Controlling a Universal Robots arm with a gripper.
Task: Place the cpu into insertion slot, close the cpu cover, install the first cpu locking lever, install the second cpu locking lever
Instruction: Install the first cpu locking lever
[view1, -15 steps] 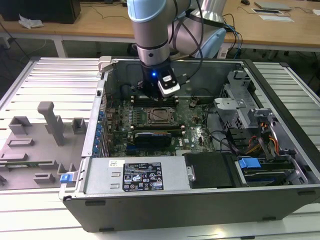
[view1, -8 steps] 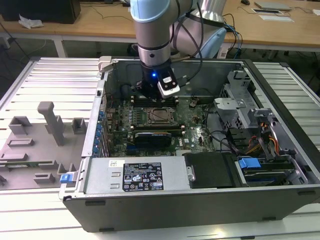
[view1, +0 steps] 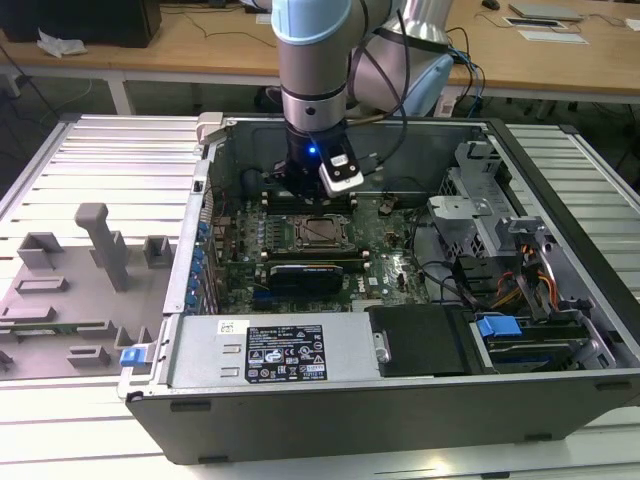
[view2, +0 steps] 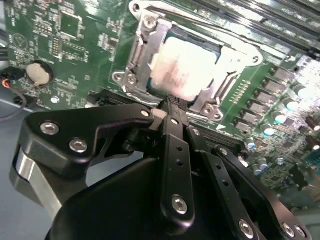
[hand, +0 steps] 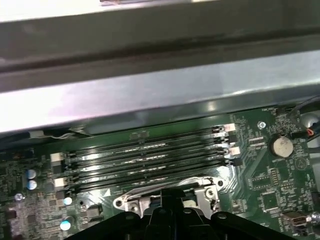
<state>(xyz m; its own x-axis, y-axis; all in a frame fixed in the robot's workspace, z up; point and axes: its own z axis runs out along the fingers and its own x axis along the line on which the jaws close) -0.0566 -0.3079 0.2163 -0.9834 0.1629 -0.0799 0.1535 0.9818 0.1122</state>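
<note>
1. Hanging inside the open computer case (view1: 560, 300), the gripper (view2: 170, 107) is seen in the second wrist view with its fingers drawn narrowly together, their tips at the near edge of the cpu (view2: 185, 70).
2. The cpu is seated in the insertion slot (view2: 145, 60) on the green motherboard (view2: 65, 55).
3. The cpu cover (view2: 227, 87) is laid down flat around the chip, whose pale top is exposed through the cut-out.
4. In the first wrist view, the silvery frame is located just beside the long black memory slots (hand: 145, 155).
5. In the exterior view, the socket is found below the arm (view1: 312, 60), near the black card (view1: 305, 272).
6. The case is carried on a ribbed metal tabletop (view1: 110, 160).
</note>
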